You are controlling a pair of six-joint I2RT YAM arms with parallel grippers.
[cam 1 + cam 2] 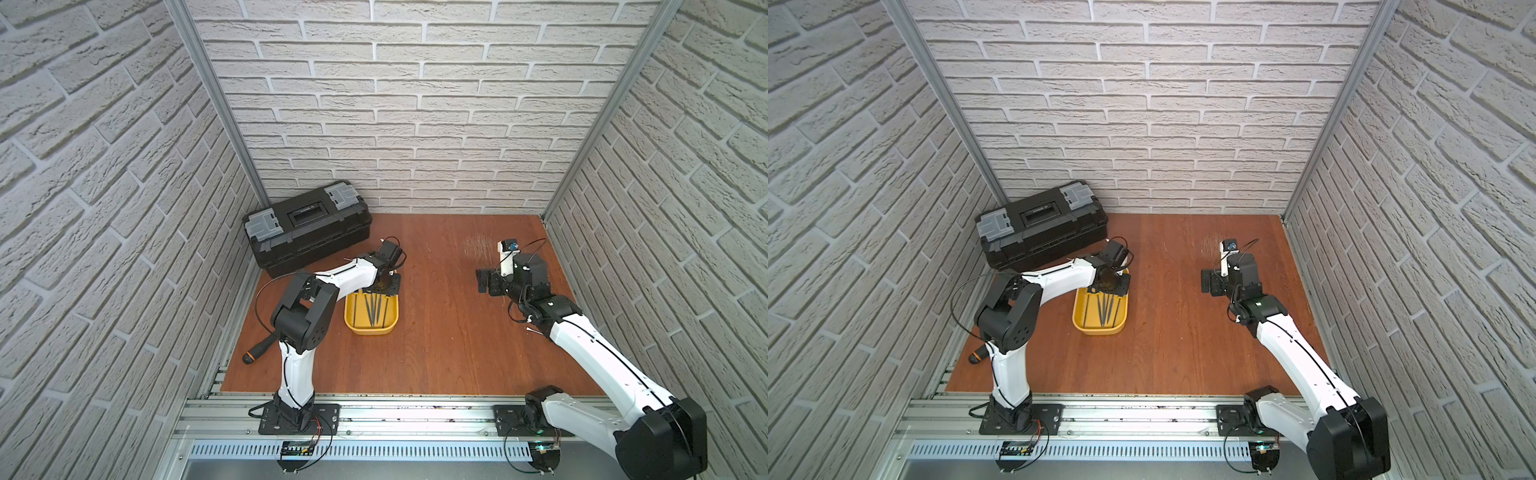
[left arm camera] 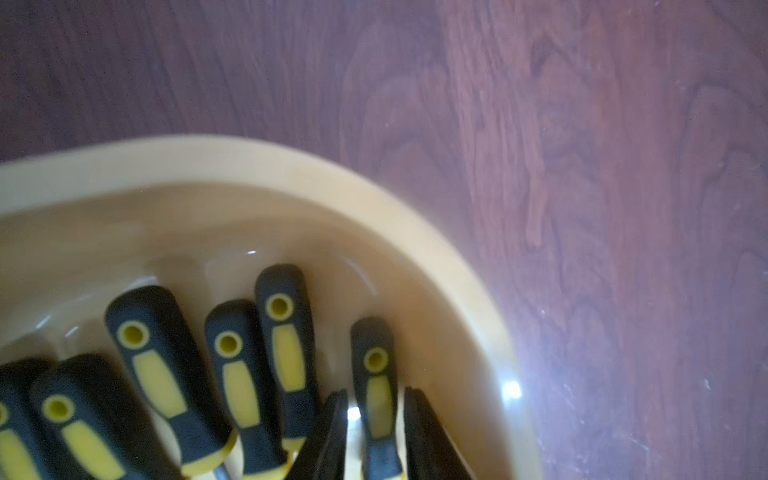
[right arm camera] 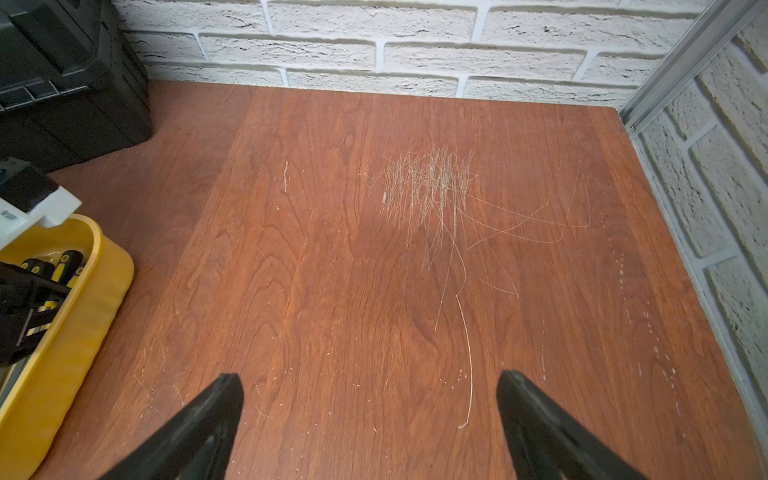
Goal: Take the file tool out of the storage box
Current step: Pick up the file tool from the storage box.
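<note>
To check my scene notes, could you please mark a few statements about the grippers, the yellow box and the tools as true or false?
1. The jaws of the left gripper flank one file handle inside the storage box. True.
2. The right gripper holds a file. False: its jaws stand open over the table, holding nothing.
3. The black toolbox stands open. False: its lid is shut.
4. The files have black-and-yellow handles. True.
5. A dark tool with an orange end lies outside the box. True.
</note>
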